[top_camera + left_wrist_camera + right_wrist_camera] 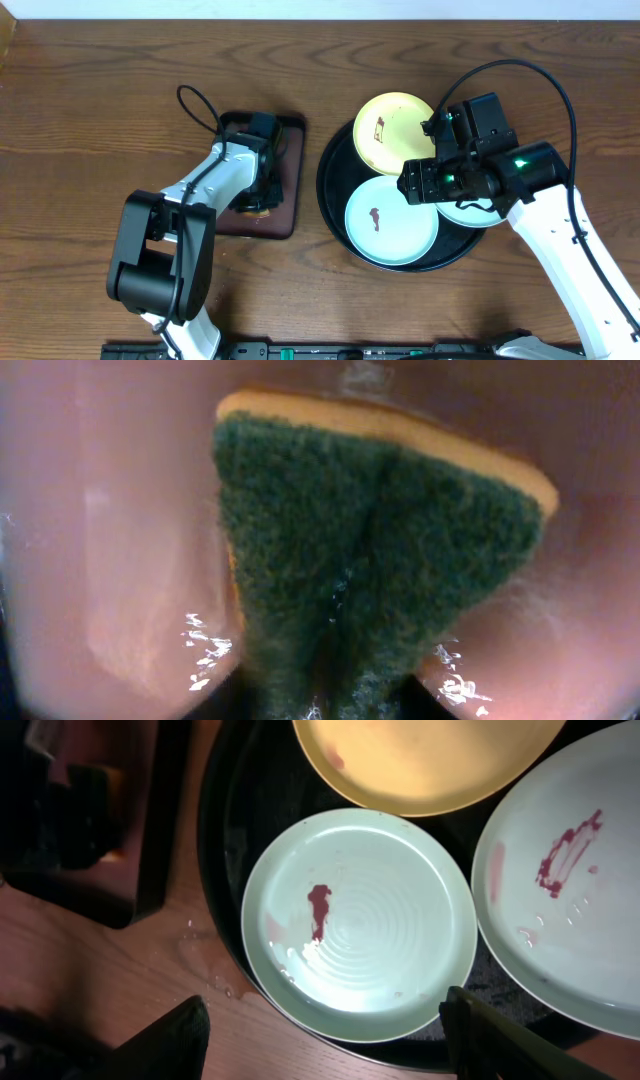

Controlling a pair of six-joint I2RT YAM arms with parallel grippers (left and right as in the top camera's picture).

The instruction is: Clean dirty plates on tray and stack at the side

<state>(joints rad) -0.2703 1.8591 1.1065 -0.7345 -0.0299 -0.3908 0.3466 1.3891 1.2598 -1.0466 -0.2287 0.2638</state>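
Three plates lie on the round black tray (pixel 335 205). The pale yellow plate (pixel 392 125) is at the back and also shows in the right wrist view (pixel 430 760). The mint green plate (pixel 390 222) at the front left has a red smear (pixel 319 907). The light blue plate (pixel 570 880), also smeared red, lies on the right, mostly under my right arm in the overhead view (pixel 470 213). My right gripper (pixel 422 183) (pixel 325 1020) is open and empty above the mint plate's back edge. My left gripper (pixel 258 192) (pixel 330 700) is shut on a green and yellow sponge (pixel 370 550).
The sponge rests over a dark brown square tray (pixel 285 215) left of the black tray; this square tray also shows in the right wrist view (pixel 150 840). Small water drops (pixel 205 960) lie on the wooden table between the two trays.
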